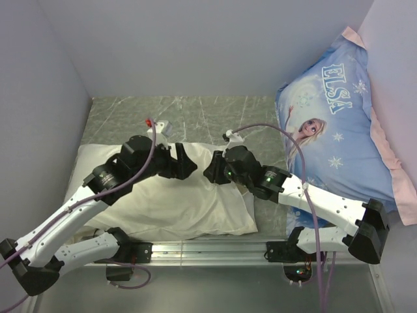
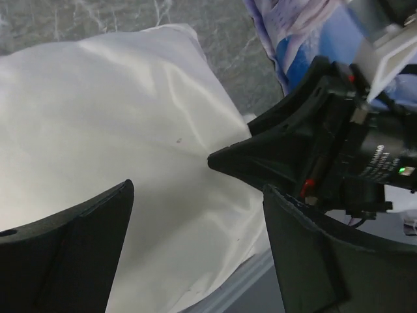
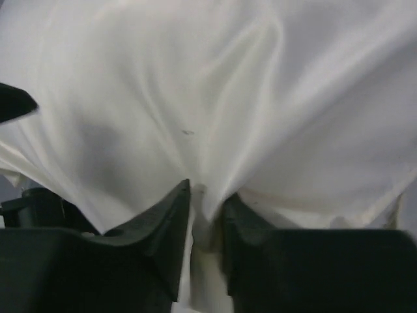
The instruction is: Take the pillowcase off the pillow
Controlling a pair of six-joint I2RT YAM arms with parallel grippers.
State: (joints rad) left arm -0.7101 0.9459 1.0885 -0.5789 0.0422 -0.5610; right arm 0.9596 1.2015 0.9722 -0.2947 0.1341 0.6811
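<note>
The cream pillowcase (image 1: 169, 202) lies flat across the table's middle, wrinkled. My right gripper (image 1: 212, 168) is just right of the case's middle. In the right wrist view it (image 3: 207, 195) is shut on a pinched fold of the pillowcase (image 3: 195, 98), and the fabric pulls into creases toward the jaws. My left gripper (image 1: 186, 163) is just left of it, open and empty. In the left wrist view its fingers (image 2: 98, 228) straddle the pillowcase (image 2: 98, 117) above its surface, facing the right gripper's tip (image 2: 221, 160).
A blue ELSA-print pillow (image 1: 339, 130) with a pink edge leans against the right wall, close to the right arm. Grey walls close in the left, back and right. A metal rail (image 1: 208, 251) runs along the near edge. Grey marble tabletop (image 1: 195, 114) shows behind the case.
</note>
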